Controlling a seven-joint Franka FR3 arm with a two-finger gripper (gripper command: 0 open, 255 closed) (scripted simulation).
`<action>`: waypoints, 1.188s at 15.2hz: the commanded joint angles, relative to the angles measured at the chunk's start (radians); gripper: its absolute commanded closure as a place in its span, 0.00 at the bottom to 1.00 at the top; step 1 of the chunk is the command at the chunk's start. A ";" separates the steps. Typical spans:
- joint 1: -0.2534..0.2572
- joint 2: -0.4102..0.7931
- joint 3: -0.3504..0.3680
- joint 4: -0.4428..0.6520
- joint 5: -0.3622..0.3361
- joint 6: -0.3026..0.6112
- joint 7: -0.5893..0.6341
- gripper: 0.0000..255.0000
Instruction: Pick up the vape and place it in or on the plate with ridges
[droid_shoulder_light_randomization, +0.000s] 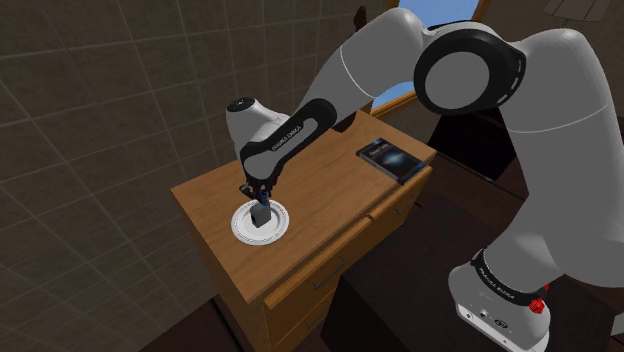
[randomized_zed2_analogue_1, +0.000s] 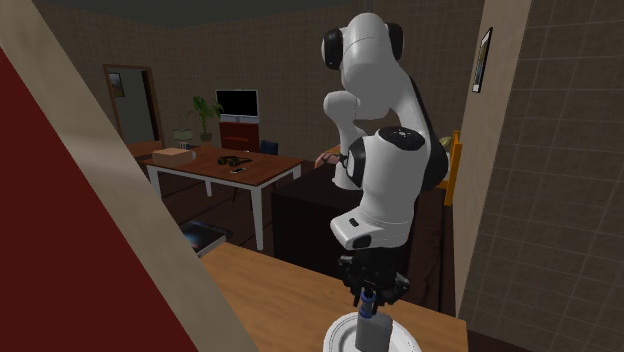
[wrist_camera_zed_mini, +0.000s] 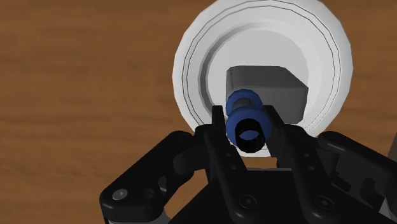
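The vape (wrist_camera_zed_mini: 267, 86) is a grey box with a blue mouthpiece (wrist_camera_zed_mini: 247, 121). It stands upright over the middle of the white ridged plate (wrist_camera_zed_mini: 191, 70). My gripper (wrist_camera_zed_mini: 249, 137) is shut on the vape, clasping the blue mouthpiece from above. In the shoulder view the gripper (droid_shoulder_light_randomization: 257, 200) points straight down at the vape (droid_shoulder_light_randomization: 260, 213) and the plate (droid_shoulder_light_randomization: 240, 226). In the second exterior view the vape (randomized_zed2_analogue_1: 368, 328) has its base down inside the plate (randomized_zed2_analogue_1: 340, 338). I cannot tell if it touches.
The plate lies on a wooden dresser (droid_shoulder_light_randomization: 330, 205) beside a tiled wall. A dark book (droid_shoulder_light_randomization: 392, 160) lies at the dresser's far end. My stand (droid_shoulder_light_randomization: 500, 300) is at the shoulder view's lower right. A table (randomized_zed2_analogue_1: 225, 165) stands far behind.
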 joint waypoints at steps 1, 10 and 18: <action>0.000 0.000 0.000 0.000 0.000 0.000 0.000 0.00; -0.002 -0.084 0.012 -0.001 0.014 -0.083 -0.008 0.00; -0.002 -0.084 0.012 -0.001 0.014 -0.083 -0.008 0.00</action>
